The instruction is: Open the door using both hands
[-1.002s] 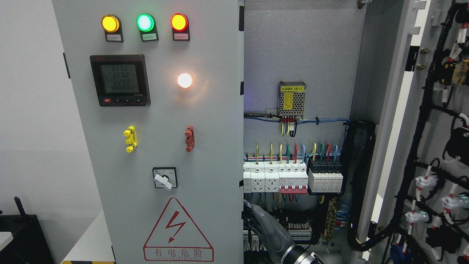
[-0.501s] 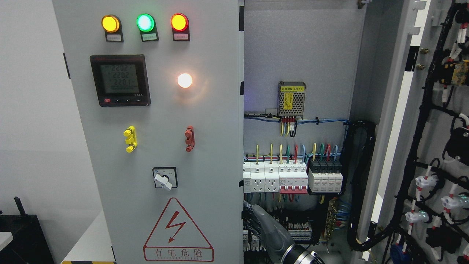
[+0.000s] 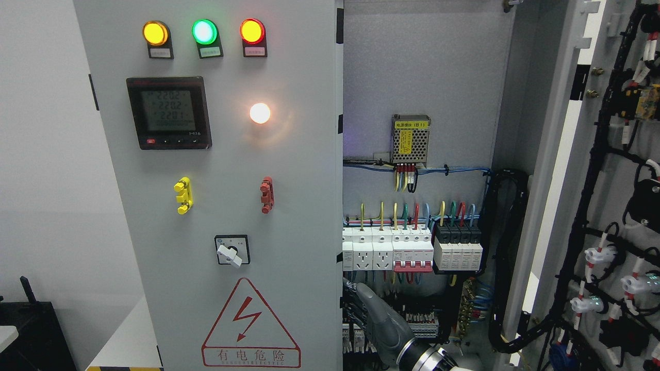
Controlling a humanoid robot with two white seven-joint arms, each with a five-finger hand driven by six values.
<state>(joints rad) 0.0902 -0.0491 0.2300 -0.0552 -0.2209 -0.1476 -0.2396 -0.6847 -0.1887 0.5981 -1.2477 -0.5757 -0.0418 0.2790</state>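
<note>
Flanking a white wall (image 3: 46,154), grey cabinet door (image 3: 216,154), wired interior (image 3: 412,247) exposed

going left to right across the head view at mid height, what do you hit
digital meter → yellow handle → red handle → white breakers → black breakers → black cable bundle → open door's wiring harness
</note>
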